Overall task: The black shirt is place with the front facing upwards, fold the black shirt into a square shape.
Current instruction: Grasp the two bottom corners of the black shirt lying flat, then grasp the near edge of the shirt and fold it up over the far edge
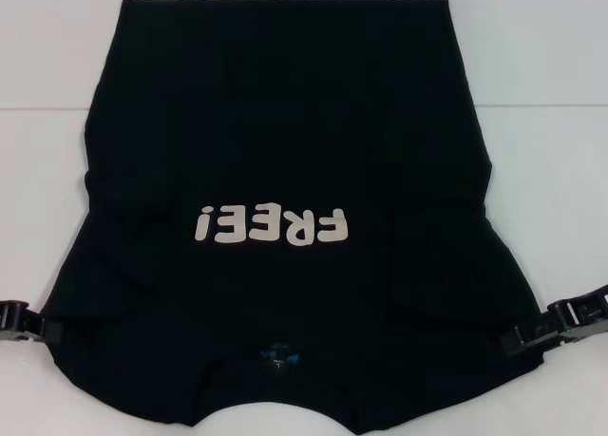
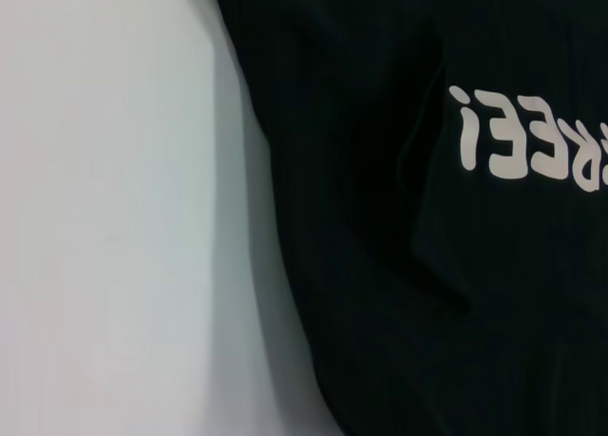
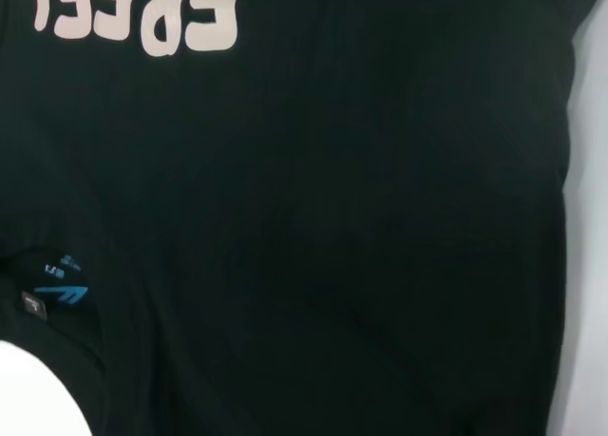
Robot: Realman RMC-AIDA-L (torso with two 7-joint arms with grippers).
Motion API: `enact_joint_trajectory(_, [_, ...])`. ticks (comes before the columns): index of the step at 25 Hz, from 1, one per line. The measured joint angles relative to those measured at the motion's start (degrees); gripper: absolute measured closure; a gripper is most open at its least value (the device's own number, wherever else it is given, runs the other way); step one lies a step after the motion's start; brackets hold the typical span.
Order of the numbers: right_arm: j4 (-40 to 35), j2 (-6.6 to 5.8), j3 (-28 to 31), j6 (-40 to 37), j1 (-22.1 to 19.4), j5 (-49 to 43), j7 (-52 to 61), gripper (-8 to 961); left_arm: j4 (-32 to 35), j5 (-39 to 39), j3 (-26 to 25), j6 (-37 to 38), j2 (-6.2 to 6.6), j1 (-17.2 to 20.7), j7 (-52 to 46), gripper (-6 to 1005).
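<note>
The black shirt [image 1: 275,123] lies flat on the white table [image 1: 541,75], front up, with its collar toward me. Its cream letters "FREE!" [image 1: 271,225] read upside down in the head view, and the blue neck label [image 1: 277,357] shows inside the collar. Both sleeves lie folded inward over the body. My left gripper [image 1: 38,324] sits at the shirt's left shoulder edge and my right gripper [image 1: 532,333] at the right shoulder edge, both low on the table. The left wrist view shows the shirt [image 2: 380,265] and its letters [image 2: 532,142]; the right wrist view shows the shirt [image 3: 332,218] and label [image 3: 62,284].
White table surface surrounds the shirt on the left [image 2: 104,218] and right [image 3: 589,218]. The shirt's hem reaches the far edge of the head view.
</note>
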Motion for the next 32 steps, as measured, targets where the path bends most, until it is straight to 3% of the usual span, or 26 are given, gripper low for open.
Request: enact_joint_trajectory(32, [2.0, 1.88, -0.6, 0.0, 2.6, 0.9, -1.6, 194, 0.0, 0.0, 0.0, -0.2, 0.00, -0.1, 0.1, 974])
